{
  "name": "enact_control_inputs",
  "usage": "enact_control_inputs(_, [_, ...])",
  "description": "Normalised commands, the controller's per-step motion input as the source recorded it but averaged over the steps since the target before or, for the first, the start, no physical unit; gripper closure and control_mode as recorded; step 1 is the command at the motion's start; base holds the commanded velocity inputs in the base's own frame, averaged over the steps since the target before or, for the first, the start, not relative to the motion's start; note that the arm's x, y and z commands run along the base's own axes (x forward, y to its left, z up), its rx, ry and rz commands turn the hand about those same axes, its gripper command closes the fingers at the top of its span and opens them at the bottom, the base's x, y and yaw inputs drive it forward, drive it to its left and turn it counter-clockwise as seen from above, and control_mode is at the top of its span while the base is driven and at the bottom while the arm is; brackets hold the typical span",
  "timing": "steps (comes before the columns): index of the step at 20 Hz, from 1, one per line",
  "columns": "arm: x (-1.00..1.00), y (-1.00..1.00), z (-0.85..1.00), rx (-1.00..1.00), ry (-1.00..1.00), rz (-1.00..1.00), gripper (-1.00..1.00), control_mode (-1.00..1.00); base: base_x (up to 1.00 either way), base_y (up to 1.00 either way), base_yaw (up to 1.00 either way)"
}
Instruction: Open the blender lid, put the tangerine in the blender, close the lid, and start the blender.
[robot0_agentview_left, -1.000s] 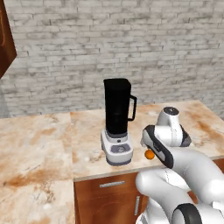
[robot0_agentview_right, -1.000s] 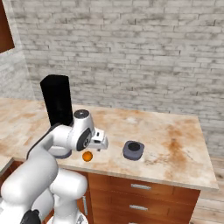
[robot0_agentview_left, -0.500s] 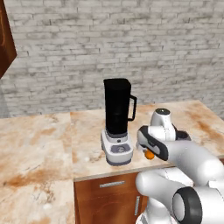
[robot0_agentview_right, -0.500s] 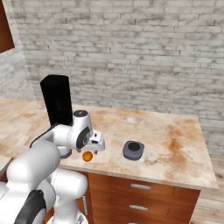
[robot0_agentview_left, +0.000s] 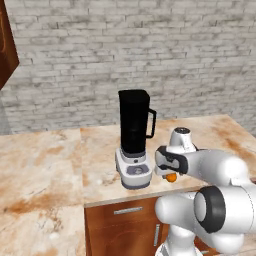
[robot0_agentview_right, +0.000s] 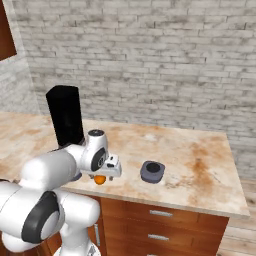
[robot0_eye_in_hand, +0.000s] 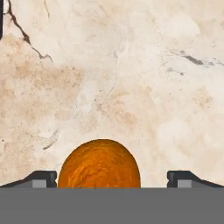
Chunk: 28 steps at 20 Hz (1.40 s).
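Two things stand near the front edge of the counter (robot0_agentview_right: 200, 165): the blender (robot0_agentview_left: 134, 145) on its grey base, and the tangerine (robot0_agentview_right: 100, 179) just beside it, closer to the edge. The blender lid (robot0_agentview_right: 152, 171) lies apart from them on the same marble top, further toward the counter's right end, also near the front edge. Behind the lid and to its right, up to the brick wall (robot0_agentview_right: 165, 65) and to the right corner, the marble is bare and leaves wide room. The jar of the blender has an uncovered top.

The gripper (robot0_eye_in_hand: 112, 177) is low over the tangerine with its jaws wide open. In the hand view the fruit sits between the two fingertips (robot0_eye_in_hand: 43, 178), with a gap of marble visible on the right side and a much smaller gap on the left; no grip is made. In the left base view the tangerine (robot0_agentview_left: 171, 177) shows under the hand.

No writing can be read on the blender's button panel.
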Motion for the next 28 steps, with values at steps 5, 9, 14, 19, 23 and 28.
enact_control_inputs(5, [0.00, 0.00, -0.19, 0.00, 0.01, 0.00, -1.00, -1.00, 0.00, 0.00, 0.00])
enact_control_inputs(9, [0.00, 0.04, -0.13, 0.00, 0.00, 0.00, -1.00, -1.00, 0.00, 0.00, 0.00])
enact_control_inputs(14, [0.00, 0.10, -0.19, 0.00, 0.00, 0.00, 1.00, -1.00, 0.00, 0.00, 0.00])
enact_control_inputs(19, [-0.05, 0.05, 0.02, 0.01, 0.00, 0.00, 1.00, -1.00, 0.00, 0.00, 0.00])
enact_control_inputs(23, [-0.27, 0.00, 0.58, 0.00, -0.13, 0.00, 1.00, -1.00, 0.00, 0.00, 0.00])
enact_control_inputs(28, [-0.28, 0.00, 0.94, 0.00, -0.16, 0.00, 1.00, -1.00, 0.00, 0.00, 0.00])
